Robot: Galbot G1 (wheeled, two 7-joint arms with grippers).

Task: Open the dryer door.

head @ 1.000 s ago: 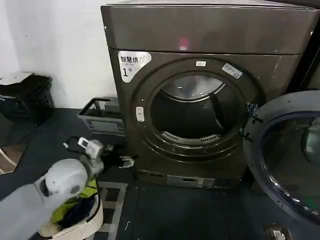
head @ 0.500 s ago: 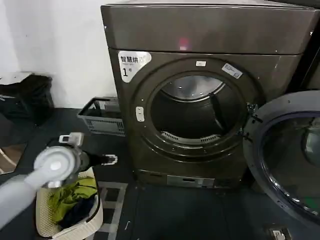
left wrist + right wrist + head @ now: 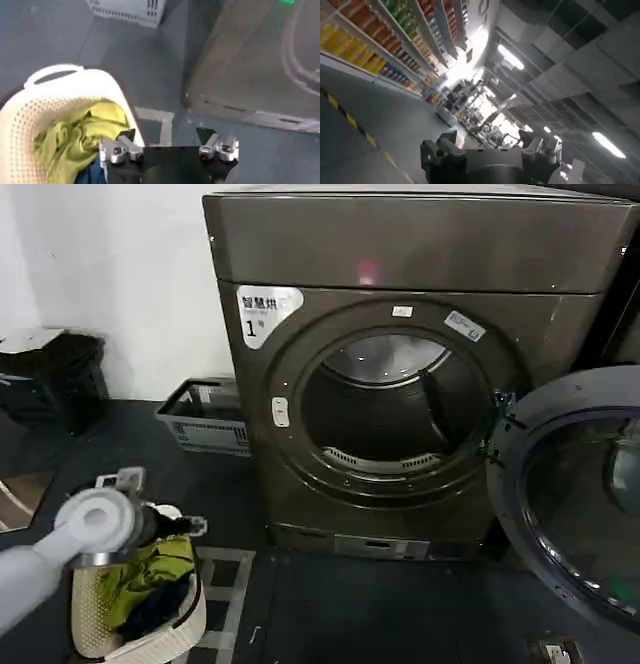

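Head view: dryer door [image 3: 575,494] hangs fully open on the right of the dryer [image 3: 400,374], drum exposed. Left claw [image 3: 195,526] has pulled back from the dryer's lower front since a second ago and now sits over the laundry basket [image 3: 150,636], fingers spread wide, holding nothing. Right claw [image 3: 490,150] points out across the room, fingers wide apart, empty.

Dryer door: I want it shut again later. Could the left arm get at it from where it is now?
Probably not without a long move. The dryer door hangs wide open at the dryer's right, while the left tool, jaws apart, sits far across over the laundry basket. Nothing blocks the floor between.
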